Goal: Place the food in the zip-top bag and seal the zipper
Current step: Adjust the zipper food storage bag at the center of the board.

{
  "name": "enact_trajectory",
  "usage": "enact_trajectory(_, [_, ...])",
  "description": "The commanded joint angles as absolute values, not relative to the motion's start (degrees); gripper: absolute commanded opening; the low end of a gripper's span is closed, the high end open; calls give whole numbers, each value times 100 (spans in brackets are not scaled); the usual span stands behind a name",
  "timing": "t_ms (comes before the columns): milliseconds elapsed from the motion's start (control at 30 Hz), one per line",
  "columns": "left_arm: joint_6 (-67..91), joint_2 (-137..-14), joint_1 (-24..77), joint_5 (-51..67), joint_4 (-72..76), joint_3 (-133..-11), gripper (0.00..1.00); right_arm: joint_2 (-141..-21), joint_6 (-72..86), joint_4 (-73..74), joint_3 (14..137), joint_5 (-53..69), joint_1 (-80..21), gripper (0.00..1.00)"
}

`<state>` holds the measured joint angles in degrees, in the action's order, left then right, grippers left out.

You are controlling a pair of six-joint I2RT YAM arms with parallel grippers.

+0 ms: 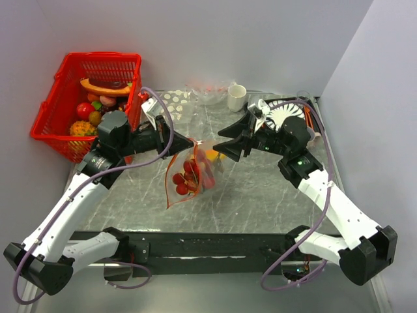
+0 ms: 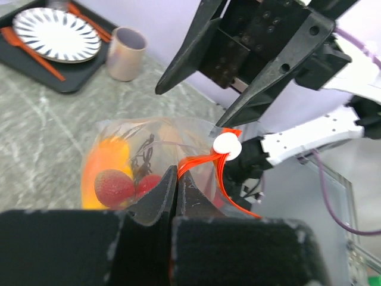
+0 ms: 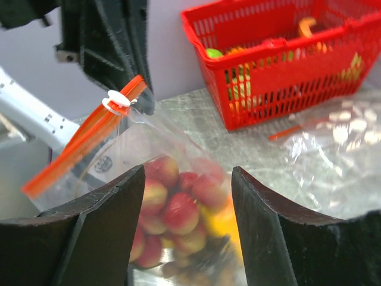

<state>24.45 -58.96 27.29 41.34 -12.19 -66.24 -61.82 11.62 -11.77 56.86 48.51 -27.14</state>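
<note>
zip-top bag [image 1: 191, 173] hung from one pinched end of its zipper [image 3: 83, 140]

we saw the left gripper [image 1: 182, 145] clamped tight on the orange-red strip, just beside the white slider [image 2: 227, 146]. the bag dangled from it above the table [image 1: 260, 189]. the food [image 3: 178, 208], red fruit with something yellow-orange, sat low in the bag. the right gripper [image 1: 218, 145] stood with its jaws wide apart, close to the bag and holding nothing. we could not tell whether the strip was sealed along its whole length.

we judged the risks as follows. one narrow pinch carried all the weight, so a tug could have slid the strip out and dropped the bag. had any part of the mouth been unsealed, tilting could have spilled fruit. had the right jaws closed on the film instead of the strip, they could have squashed the fruit.
</note>
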Motion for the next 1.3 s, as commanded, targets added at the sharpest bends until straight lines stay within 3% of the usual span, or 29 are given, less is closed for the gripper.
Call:
enact_trajectory(0, [2742,-5801,2725,4868,-466,-6785,1,-5880,642,-1740,5564,5370,-2803,67])
enact_trajectory(333, [2935,-5994,2725,5247,-413,-6917,1,-6064,-130,-1003,6002,5125,-3524,64])
enact_trajectory(500, [2900,-6003,2725,5265,-510,-6926,1,-6266,-158,-1019,6196,5106,-3700,39])
enact_trajectory(533, [2892,-5986,2725,5282,-518,-6926,1,-6275,-141,-1037,6214,5089,-3700,28])
enact_trajectory(667, [2830,-5924,2725,5230,-606,-6847,1,-6311,-53,-1063,6249,5141,-3718,0])
enact_trajectory(767, [2743,-5871,2725,5160,-623,-6759,3,-6267,183,-1204,6196,5133,-3709,0])
enact_trajectory(800, [2690,-5854,2725,5107,-685,-6759,7,-6240,272,-1317,6153,5115,-3709,0])
enact_trajectory(833, [2637,-5827,2725,5046,-755,-6759,22,-6232,455,-1353,6152,5107,-3700,0])
enact_trajectory(900, [2470,-5792,2725,4773,-1000,-6759,43,-6205,623,-1301,6222,5037,-3692,0])
enact_trajectory(933, [2383,-5722,2725,4712,-1080,-6759,60,-6214,772,-1249,6257,5054,-3691,0])
enact_trajectory(967, [2225,-5687,2725,4598,-1159,-6733,66,-6223,800,-1091,6354,5062,-3691,0])
enact_trajectory(1033, [2075,-5529,2716,4457,-1292,-6663,76,-6249,905,-889,6442,5054,-3700,0])
enact_trajectory(1267, [1697,-5037,2716,4394,-1003,-6495,86,-6258,1169,-273,6671,5159,-3683,0])
